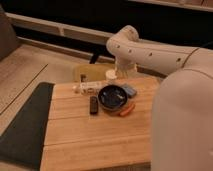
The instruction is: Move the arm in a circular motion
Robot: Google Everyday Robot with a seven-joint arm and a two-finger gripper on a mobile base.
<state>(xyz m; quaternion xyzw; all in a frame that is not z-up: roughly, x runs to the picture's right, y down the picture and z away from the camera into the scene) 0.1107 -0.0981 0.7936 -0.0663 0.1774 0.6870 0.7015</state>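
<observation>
arm (150, 55): smooth cream-white shell, plastic by the look, with a soft sheen
gripper (119, 75): at the arm's down-turned tip, over the table's far edge; finish too dim to call
table (90, 137): pale wood planks, grain showing, satin surface
mat (25, 125): dark, matt, cloth-like
bowl (101, 100): dark, glossy, rim catching light
stick (127, 109): orange, smooth
</observation>
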